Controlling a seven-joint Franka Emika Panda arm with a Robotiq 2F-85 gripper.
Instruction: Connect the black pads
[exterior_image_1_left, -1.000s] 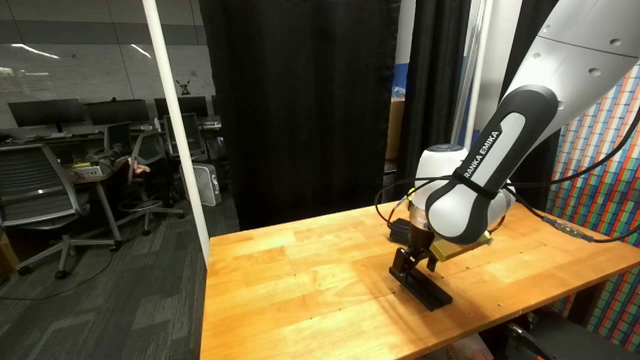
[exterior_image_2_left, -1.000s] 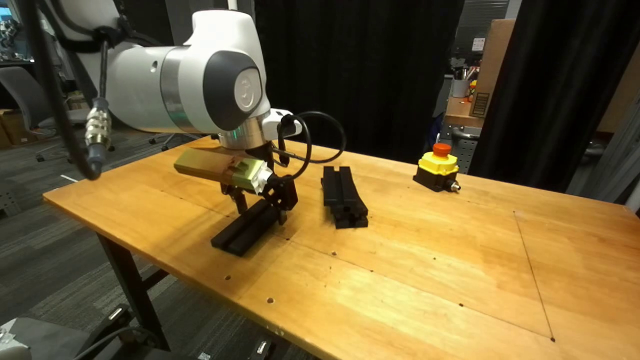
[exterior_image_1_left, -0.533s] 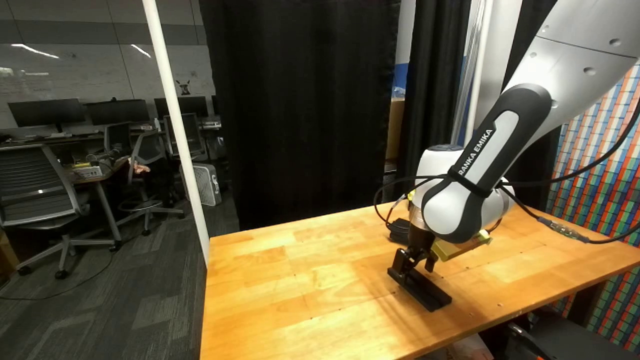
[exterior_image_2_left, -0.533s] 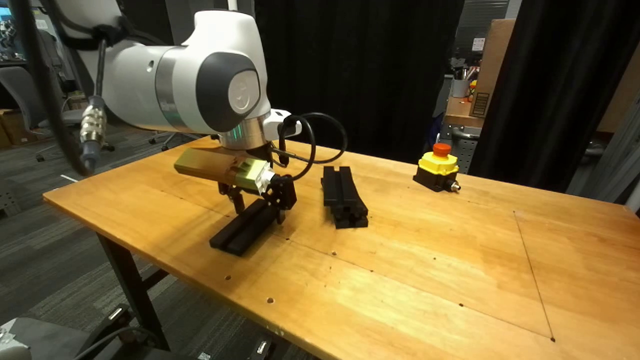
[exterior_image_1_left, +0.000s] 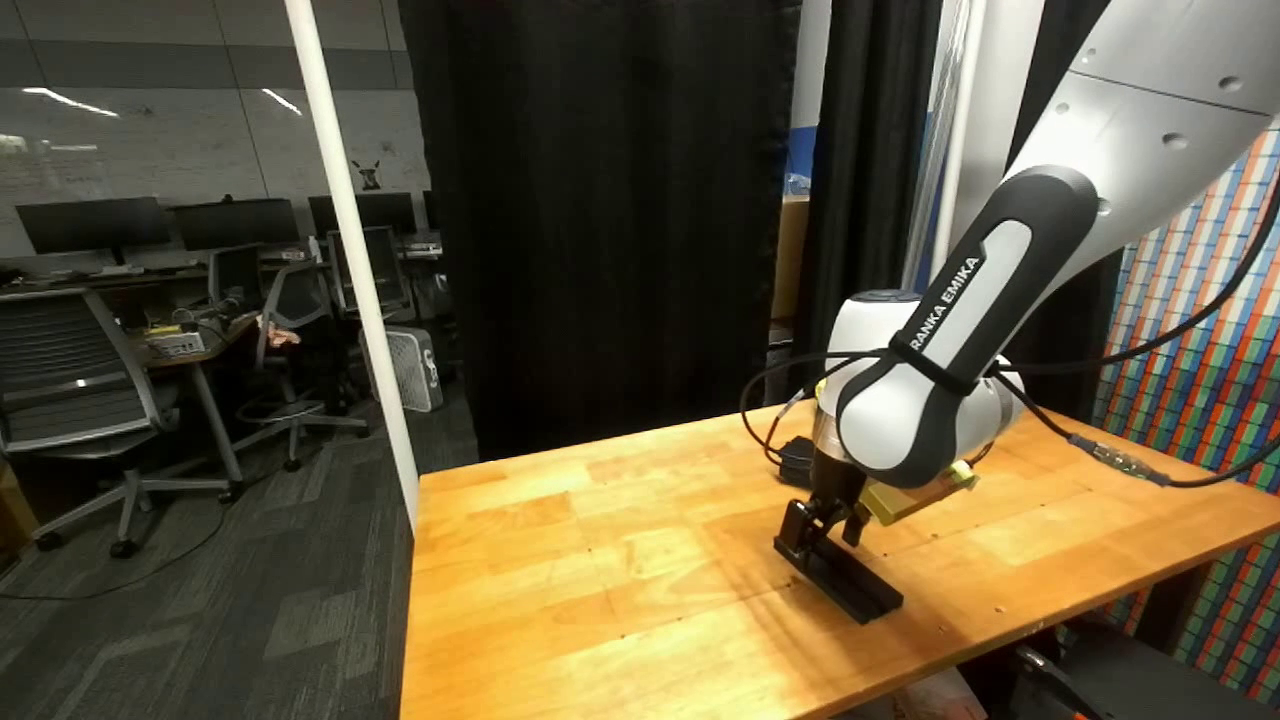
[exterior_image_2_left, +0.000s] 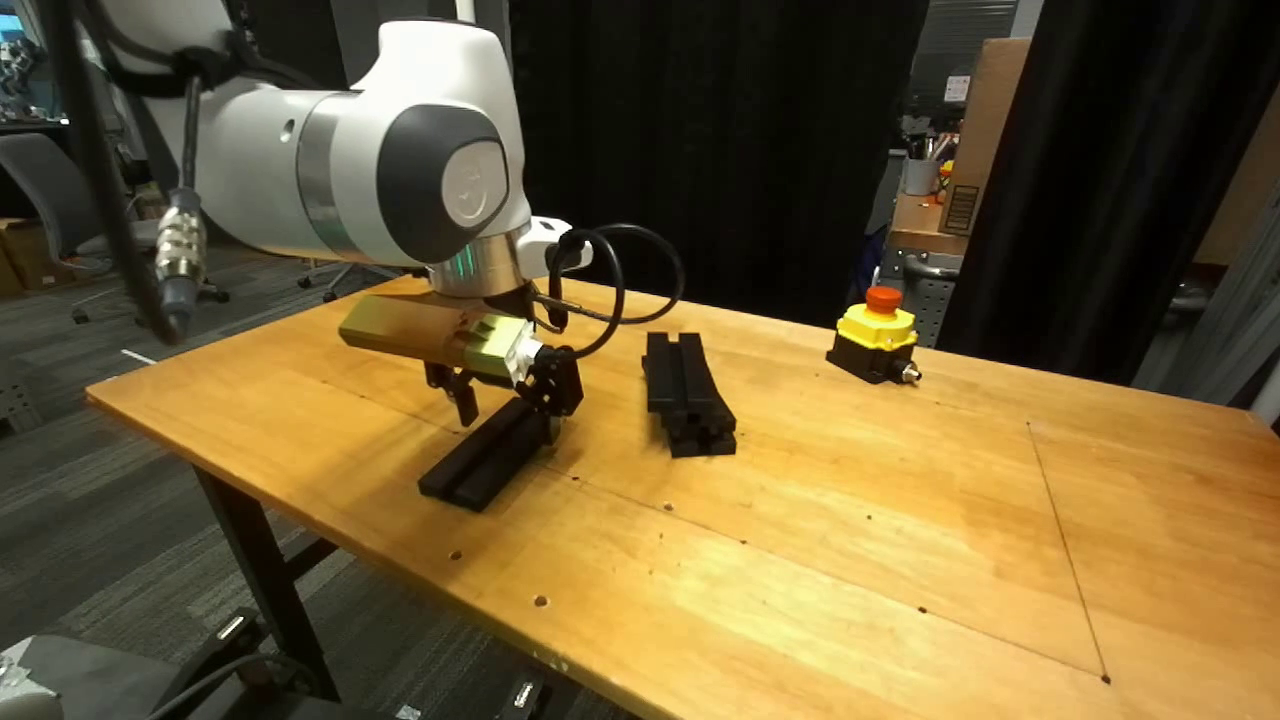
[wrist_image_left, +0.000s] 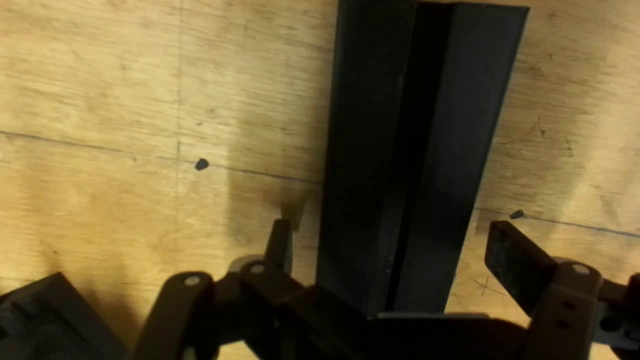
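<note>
Over black pad (exterior_image_2_left: 487, 457) on table (exterior_image_2_left: 800, 560), pincer (wrist_image_left: 391, 234) spread wide.

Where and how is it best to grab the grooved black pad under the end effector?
Probably from above, across its two long outer sides near the middle for balance: the black pad lies flat and narrow, and the open end effector looks wide enough.

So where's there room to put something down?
In an exterior view, a big bare patch lies between the black pad stack, the red-and-yellow button and the near edge of the table. A smaller gap separates stack and button. It's crowded at the lone black pad, where the open gripper hangs.
</note>
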